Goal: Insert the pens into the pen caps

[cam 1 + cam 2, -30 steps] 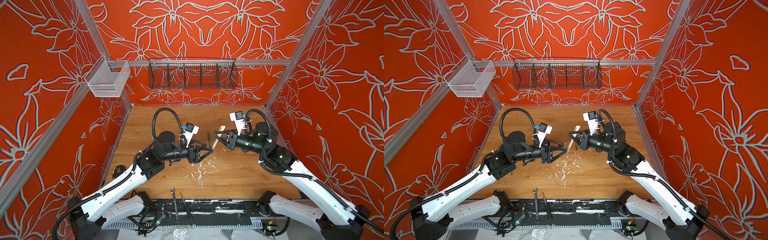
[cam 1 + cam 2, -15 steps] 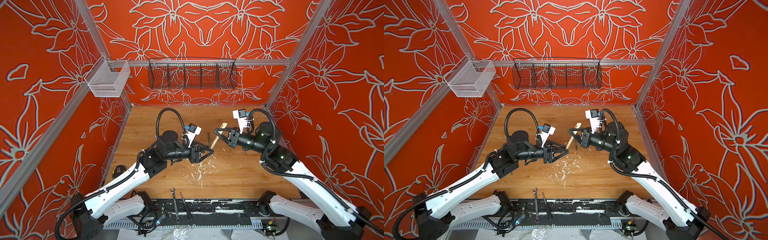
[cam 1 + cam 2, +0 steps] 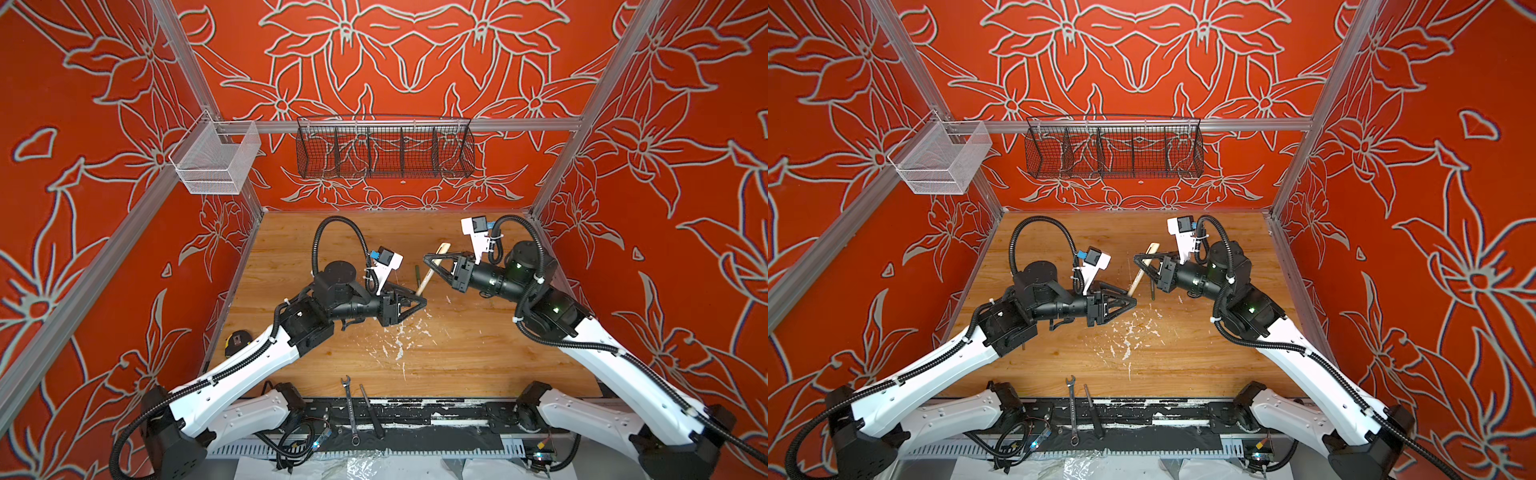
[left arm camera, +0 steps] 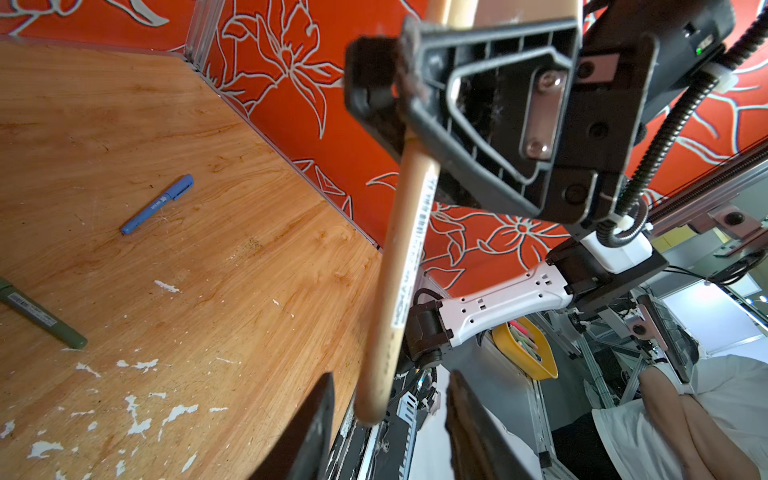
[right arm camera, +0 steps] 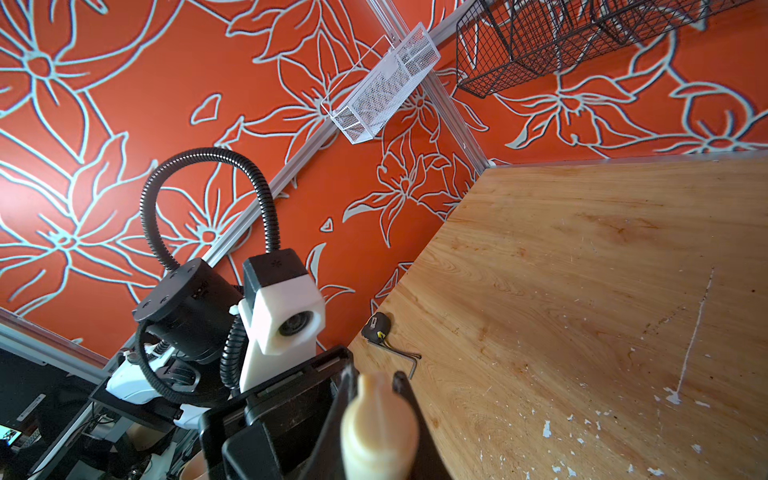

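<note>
Tan pen (image 3: 427,281): tilted in the air above the wooden table (image 3: 478,365), gripped mid-shaft, with its lower end pointing at the left arm's fingers.
Right gripper (image 3: 428,259): clenched on the tan pen. Its finger frame hides the pen's upper part in the left wrist view.
Left gripper (image 3: 422,301): jaws apart, one finger (image 4: 316,428) on either side of the pen's lower end, with a gap showing on both sides.
Green pen (image 4: 41,313): flat on the table, just beside the raised pen in both top views.
Blue pen (image 4: 158,203): flat on the table, well apart from the green one.
White flecks (image 3: 399,345): scattered on the wood below both grippers.
Front rail: silver wrench (image 3: 350,409) and black slim tool (image 3: 371,411), side by side.
Left edge: tape measure (image 5: 376,326) with a hex key (image 5: 401,357) touching it.
Walls: black wire basket (image 3: 384,147) and white mesh basket (image 3: 216,160), both hanging.
</note>
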{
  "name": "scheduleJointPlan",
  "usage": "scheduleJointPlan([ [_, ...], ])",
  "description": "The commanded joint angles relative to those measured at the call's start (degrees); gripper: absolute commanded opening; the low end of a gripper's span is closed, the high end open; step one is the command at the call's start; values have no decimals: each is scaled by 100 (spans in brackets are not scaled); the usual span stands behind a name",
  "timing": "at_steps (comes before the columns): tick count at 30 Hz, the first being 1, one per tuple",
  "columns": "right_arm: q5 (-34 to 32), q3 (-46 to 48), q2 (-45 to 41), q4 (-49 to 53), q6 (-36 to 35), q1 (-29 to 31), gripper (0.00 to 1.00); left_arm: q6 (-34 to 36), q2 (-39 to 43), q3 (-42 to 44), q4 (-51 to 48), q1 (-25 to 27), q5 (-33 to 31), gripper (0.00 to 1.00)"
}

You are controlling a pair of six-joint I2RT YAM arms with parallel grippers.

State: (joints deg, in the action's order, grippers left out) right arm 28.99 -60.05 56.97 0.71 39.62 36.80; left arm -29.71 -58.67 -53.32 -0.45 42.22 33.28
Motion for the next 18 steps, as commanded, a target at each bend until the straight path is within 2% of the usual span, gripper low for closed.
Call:
scheduleJointPlan([
  [1,2,115,-70,-276,84,-32,0,36,-19,-254,53,-1,-23,33],
  [10,-91,158,-166,-264,8,-32,0,-26,-26,-363,-71,0,-234,27],
  [11,-125,173,-192,-285,3,-32,0,-41,-45,-363,-53,6,-225,22],
  [13,-198,226,-242,-366,19,-30,0,-56,-73,-364,-62,3,-208,20],
  [15,-257,248,-275,-387,20,-32,0,-66,-91,-363,-65,-3,-186,26],
  [16,-287,253,-282,-396,12,-32,0,-64,-99,-372,-75,0,-173,32],
  [18,-284,248,-279,-403,-3,-32,0,-67,-107,-372,-83,0,-140,34],
])
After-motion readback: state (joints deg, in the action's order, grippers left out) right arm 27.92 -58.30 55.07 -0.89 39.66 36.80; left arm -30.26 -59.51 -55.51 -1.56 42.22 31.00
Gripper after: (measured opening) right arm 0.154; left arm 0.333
